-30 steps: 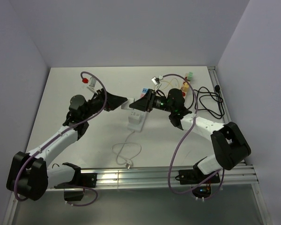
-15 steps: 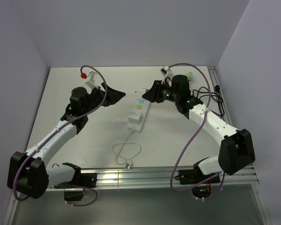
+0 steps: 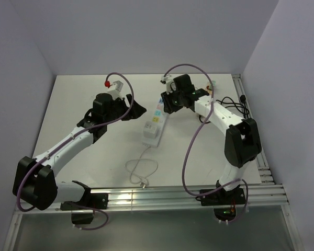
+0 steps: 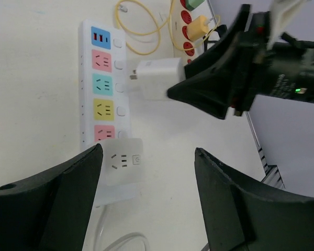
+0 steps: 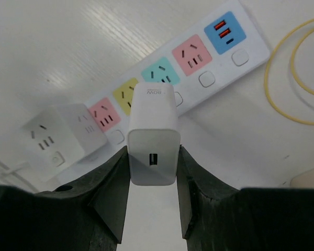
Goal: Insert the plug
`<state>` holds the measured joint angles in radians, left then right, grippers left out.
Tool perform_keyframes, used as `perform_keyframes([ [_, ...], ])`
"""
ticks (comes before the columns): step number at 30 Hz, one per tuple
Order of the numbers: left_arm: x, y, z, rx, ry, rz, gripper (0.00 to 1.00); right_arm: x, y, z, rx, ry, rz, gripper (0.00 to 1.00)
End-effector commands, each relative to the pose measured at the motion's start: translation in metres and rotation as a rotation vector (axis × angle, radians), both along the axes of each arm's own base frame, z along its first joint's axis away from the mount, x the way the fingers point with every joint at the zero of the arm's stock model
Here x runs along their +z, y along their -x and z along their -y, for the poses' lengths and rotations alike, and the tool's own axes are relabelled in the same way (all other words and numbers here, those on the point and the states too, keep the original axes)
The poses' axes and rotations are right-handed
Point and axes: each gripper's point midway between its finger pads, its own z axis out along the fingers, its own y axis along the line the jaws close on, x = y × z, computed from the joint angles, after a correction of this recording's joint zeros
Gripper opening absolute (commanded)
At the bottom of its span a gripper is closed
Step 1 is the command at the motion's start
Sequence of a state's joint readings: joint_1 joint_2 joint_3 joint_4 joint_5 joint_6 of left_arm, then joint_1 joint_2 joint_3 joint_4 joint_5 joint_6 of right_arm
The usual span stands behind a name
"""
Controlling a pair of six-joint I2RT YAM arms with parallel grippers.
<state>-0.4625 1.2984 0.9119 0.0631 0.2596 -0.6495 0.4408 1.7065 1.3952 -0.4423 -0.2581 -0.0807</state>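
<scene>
Right pincer (image 5: pixel 153 170) pinches the white plug (image 5: pixel 152 137) by its two flat sides, fingers pressed against the body, USB port facing back toward the wrist camera. Plug hangs over the white power strip (image 3: pixel 153 125), roughly above the teal and yellow sockets as seen from the right wrist. From the left wrist its metal prongs show bare, pointing at the strip's row of buttons beside the teal socket, not in any slot; whether the prong tips touch the strip I cannot tell. Strip lies lengthwise along the middle of the tabletop (image 3: pixel 73 104), its sockets running from the far end: blue USB panel, pink, teal, yellow, pink. A white cube adapter (image 4: pixel 123 162) sits on the near end. Left pincer (image 4: pixel 146 157) is spread wide with nothing between its fingers, hovering over that near end of the strip, the cube adapter showing in the gap. The two pincers face each other across the strip, near but apart. A yellow cable (image 5: pixel 275 89) loops just beside the blue end. The strip's white cord (image 3: pixel 141 170) curls on the tabletop toward the near edge, and a black cable (image 3: pixel 235 112) lies coiled at the far right
</scene>
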Motion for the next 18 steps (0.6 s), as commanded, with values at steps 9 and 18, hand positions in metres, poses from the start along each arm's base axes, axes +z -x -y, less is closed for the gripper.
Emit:
perform_keyframes([
  [9,-0.005,-0.018,0.003,0.034,-0.073,0.002,0.75,0.001,-0.025,0.000,0.217,0.288,0.063,0.00],
  [18,-0.034,-0.028,0.036,-0.038,-0.148,-0.077,0.79,0.005,-0.043,0.011,0.234,0.414,0.077,0.00],
])
